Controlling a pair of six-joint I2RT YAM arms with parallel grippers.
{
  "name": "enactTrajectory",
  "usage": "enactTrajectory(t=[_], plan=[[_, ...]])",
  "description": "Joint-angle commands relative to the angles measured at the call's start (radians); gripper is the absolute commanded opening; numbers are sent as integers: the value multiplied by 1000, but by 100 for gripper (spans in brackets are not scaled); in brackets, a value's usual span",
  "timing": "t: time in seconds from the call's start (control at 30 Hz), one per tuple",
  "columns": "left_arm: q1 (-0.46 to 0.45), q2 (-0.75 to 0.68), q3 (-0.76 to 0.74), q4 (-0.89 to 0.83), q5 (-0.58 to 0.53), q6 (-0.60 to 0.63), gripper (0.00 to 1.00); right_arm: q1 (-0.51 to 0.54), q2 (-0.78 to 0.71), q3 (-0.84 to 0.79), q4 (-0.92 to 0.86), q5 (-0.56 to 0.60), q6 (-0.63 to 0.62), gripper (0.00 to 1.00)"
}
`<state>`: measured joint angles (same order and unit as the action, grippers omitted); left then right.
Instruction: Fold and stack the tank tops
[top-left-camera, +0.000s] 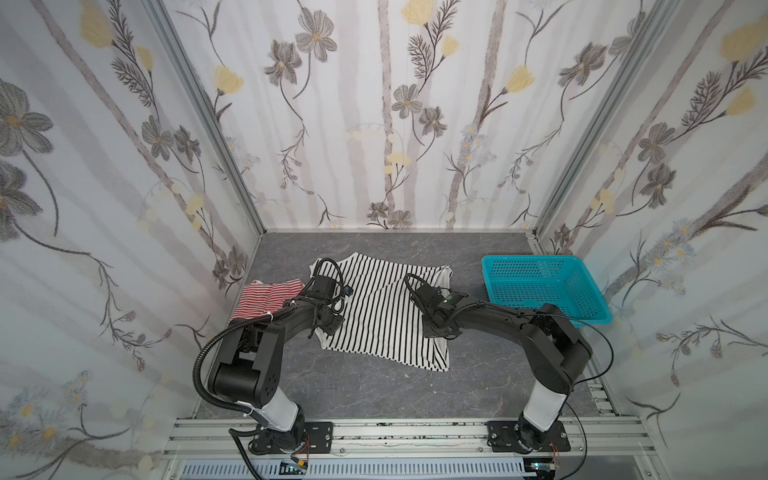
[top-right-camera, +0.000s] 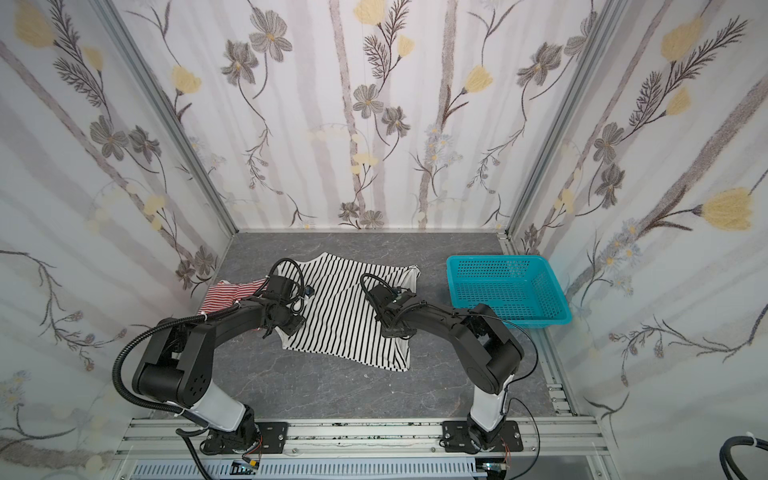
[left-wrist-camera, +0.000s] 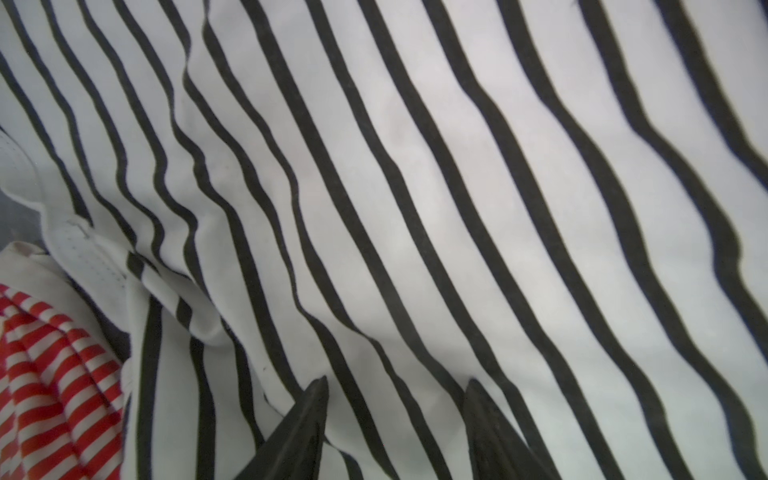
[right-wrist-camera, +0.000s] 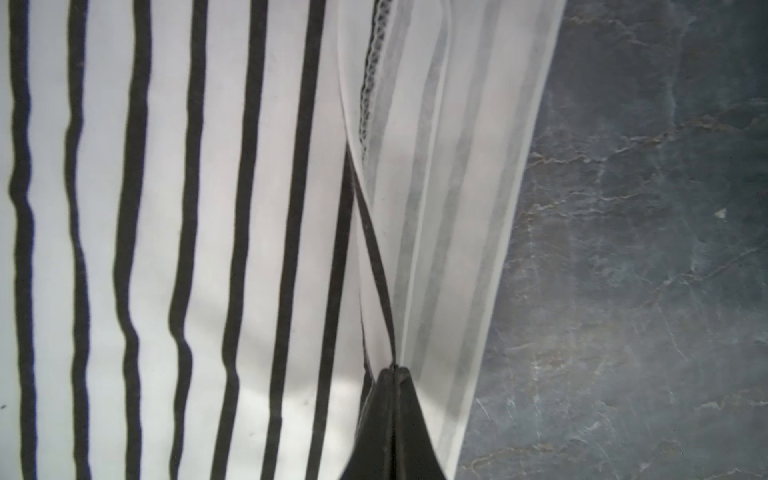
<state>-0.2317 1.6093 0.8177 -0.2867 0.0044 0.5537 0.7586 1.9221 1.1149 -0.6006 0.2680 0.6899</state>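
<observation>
Along the left edge of the bench (top-left-camera: 353, 386), the red-and-white tank top (top-left-camera: 270, 293) lies bunched in soft creases, partly under the left arm. I cannot tell whether it has been folded at all. It touches the left side of the black-and-white tank top (top-left-camera: 382, 316), which is spread mostly flat over the middle of the bench, with one slanting crease toward its far right corner.

The left gripper (left-wrist-camera: 397, 386) stands over this top's left part, its jaws apart, their tips at the cloth and nothing between them. The right gripper (right-wrist-camera: 392, 370), at the top's right edge, has its jaws pressed together on a thin fold of that edge, as far as the wrist view shows.

The turquoise basket (top-left-camera: 528, 258) sits by the far right corner, well apart from the cloth, and nothing shows in it.

By my reading the task is at an early stage. The striped top is laid out with a first fold about to begin, and nothing is stacked yet.

The black stripes run from the far edge toward the near edge. A stitched, turned-over hem lies along the right side and white trim along the left. So I judge that the body's long axis crosses the bench, shoulders left and hem right, though the outline is nearly as deep as it is wide.
</observation>
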Motion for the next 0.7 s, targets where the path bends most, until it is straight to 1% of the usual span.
enactTrajectory(t=[0.0,0.13,0.27,0.3,0.33,0.4,0.43,0.5,0.57,0.67], plan=[[1,12,-13,-44,-12,10,55,-12,-66,-48,34,3,35,0],[3,14,-17,-43,-22,17,55,-52,-150,-150,78,-37,49,0],[3,6,-23,-42,-23,21,55,-103,-200,-258,128,-82,57,2],[3,2,-23,-42,-26,22,55,-114,-207,-281,136,-88,59,4],[3,0,-25,-43,-26,24,55,-122,-215,-296,140,-89,63,8],[5,1,-26,-42,-25,29,55,-134,-231,-319,143,-86,74,23],[5,5,-25,-41,-26,33,55,-135,-238,-322,144,-87,74,27],[5,21,-18,-41,-40,42,55,-134,-255,-320,140,-86,76,31],[6,43,-5,-37,-73,55,54,-138,-265,-306,137,-81,76,32],[8,95,41,-25,-156,65,54,-144,-253,-257,137,-76,69,32]])
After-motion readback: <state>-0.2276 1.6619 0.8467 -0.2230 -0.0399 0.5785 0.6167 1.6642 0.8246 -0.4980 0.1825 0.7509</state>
